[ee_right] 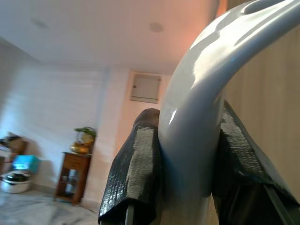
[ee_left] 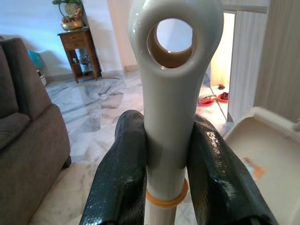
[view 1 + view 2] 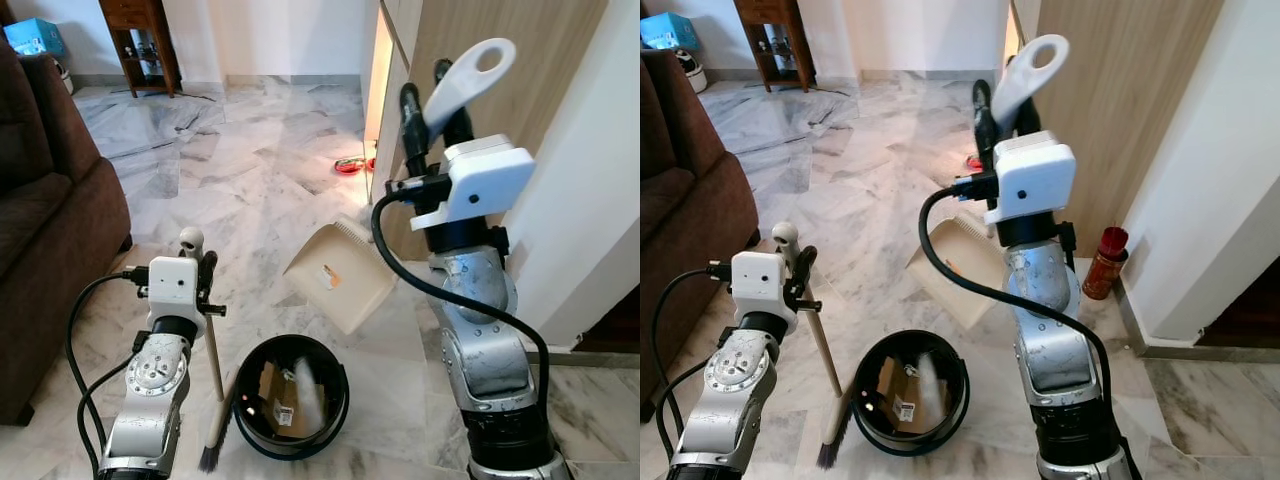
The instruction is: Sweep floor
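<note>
- Broom (image 3: pixel 213 372): upright beside the bin, its wooden stick clamped between the fingers (image 2: pixel 119 183) of the left gripper (image 3: pixel 197 262), the bristles on the marble floor (image 3: pixel 250 170) straight below that gripper.
- The broom's pale top with its hanging hole rises just above the left gripper's fingers; an orange ring circles the stick between them.
- Dustpan (image 3: pixel 340 275): its long white handle is held tight in the right gripper (image 3: pixel 432 105), raised high, and the cream pan hangs tilted below and in front of that gripper, off the floor.
- Bin (image 3: pixel 290 395): black and round, on the floor between the two arms, just beside the bristles, with cardboard scraps and white litter inside.
- Sofa (image 3: pixel 45 220): brown, out past the left gripper.
- Red can (image 3: pixel 1104 262): on the floor beyond the right arm, by the wooden panel (image 3: pixel 1120 100).
</note>
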Motion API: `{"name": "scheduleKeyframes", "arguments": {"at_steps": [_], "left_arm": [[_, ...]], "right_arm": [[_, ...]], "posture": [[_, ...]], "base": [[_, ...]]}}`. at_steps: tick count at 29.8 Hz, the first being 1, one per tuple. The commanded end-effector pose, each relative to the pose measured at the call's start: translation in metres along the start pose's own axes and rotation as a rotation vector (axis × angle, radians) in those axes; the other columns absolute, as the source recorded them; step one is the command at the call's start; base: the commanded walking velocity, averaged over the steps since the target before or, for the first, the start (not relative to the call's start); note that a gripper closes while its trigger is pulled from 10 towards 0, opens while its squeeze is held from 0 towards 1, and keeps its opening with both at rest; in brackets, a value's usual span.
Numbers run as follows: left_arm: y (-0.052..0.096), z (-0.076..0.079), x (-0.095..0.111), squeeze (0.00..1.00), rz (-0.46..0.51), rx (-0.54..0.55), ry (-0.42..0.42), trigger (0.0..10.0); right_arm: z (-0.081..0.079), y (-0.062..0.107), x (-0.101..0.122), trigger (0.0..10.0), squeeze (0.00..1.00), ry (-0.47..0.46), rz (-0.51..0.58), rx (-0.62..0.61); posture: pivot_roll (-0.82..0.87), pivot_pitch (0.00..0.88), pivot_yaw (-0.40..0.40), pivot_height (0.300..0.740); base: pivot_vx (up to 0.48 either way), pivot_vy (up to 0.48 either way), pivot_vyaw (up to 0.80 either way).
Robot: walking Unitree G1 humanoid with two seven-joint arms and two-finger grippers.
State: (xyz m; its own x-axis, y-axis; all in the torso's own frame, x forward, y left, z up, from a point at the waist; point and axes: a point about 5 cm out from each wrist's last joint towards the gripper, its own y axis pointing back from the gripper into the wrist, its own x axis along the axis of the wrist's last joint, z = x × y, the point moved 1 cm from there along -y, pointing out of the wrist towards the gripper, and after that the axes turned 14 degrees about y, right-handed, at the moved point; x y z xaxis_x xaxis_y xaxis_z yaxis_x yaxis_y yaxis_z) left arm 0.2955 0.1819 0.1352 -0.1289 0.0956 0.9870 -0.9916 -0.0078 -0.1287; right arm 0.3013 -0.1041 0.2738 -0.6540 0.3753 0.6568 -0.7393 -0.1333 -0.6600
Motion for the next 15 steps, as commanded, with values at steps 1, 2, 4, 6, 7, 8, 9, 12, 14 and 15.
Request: {"name": "scheduleKeyframes", "arguments": {"at_steps": [1, 2, 4, 6, 7, 8, 9, 12, 14, 15], "left_arm": [[-0.004, 0.003, 0.014, 0.0, 0.067, -0.018, -0.021, 10.0], [-0.004, 0.003, 0.014, 0.0, 0.066, -0.019, -0.02, 10.0], [-0.004, 0.003, 0.014, 0.0, 0.064, -0.022, -0.018, 10.0], [-0.004, 0.003, 0.014, 0.0, 0.063, -0.022, -0.017, 10.0], [-0.004, 0.002, 0.014, 0.0, 0.063, -0.019, -0.016, 10.0], [-0.004, 0.002, 0.014, 0.0, 0.063, -0.019, -0.016, 10.0], [-0.004, 0.002, 0.014, 0.0, 0.063, -0.018, -0.016, 10.0], [-0.004, 0.001, 0.014, 0.0, 0.062, -0.015, -0.015, 10.0], [-0.003, -0.001, 0.013, 0.0, 0.059, -0.011, -0.011, 10.0], [-0.002, -0.001, 0.013, 0.0, 0.058, -0.01, -0.01, 10.0]], "right_arm": [[0.014, -0.004, 0.004, 10.0, 0.0, 0.048, 0.037, -0.079], [0.02, -0.002, -0.002, 10.0, 0.0, 0.074, 0.002, -0.113], [0.031, 0.003, -0.015, 10.0, 0.0, 0.121, -0.059, -0.176], [0.035, 0.006, -0.02, 10.0, 0.0, 0.138, -0.079, -0.189], [0.04, 0.014, -0.029, 10.0, 0.0, 0.17, -0.109, -0.197], [0.04, 0.014, -0.029, 10.0, 0.0, 0.17, -0.109, -0.197], [0.041, 0.015, -0.032, 10.0, 0.0, 0.178, -0.116, -0.198], [0.042, 0.022, -0.038, 10.0, 0.0, 0.202, -0.134, -0.191], [0.047, 0.034, -0.049, 10.0, 0.0, 0.24, -0.174, -0.189], [0.048, 0.038, -0.053, 10.0, 0.0, 0.253, -0.188, -0.188]], "posture": [[0.06, 0.0, 0.016, 0.74], [0.06, 0.0, 0.016, 0.74], [0.06, 0.0, 0.016, 0.74], [0.06, 0.0, 0.016, 0.74], [0.06, 0.0, 0.016, 0.74], [0.06, 0.0, 0.016, 0.74], [0.06, 0.0, 0.016, 0.74], [0.06, 0.0, 0.015, 0.74], [0.05, 0.0, 0.016, 0.74], [0.05, 0.0, 0.016, 0.74]], "base": [[0.0, 0.0, 0.0], [0.0, 0.0, 0.0], [0.0, 0.0, 0.0], [0.0, 0.0, 0.0], [0.0, 0.0, 0.0], [0.0, 0.0, 0.0], [0.0, 0.0, 0.0], [0.0, 0.0, 0.0], [0.0, 0.0, 0.0], [0.0, 0.0, 0.0]]}}
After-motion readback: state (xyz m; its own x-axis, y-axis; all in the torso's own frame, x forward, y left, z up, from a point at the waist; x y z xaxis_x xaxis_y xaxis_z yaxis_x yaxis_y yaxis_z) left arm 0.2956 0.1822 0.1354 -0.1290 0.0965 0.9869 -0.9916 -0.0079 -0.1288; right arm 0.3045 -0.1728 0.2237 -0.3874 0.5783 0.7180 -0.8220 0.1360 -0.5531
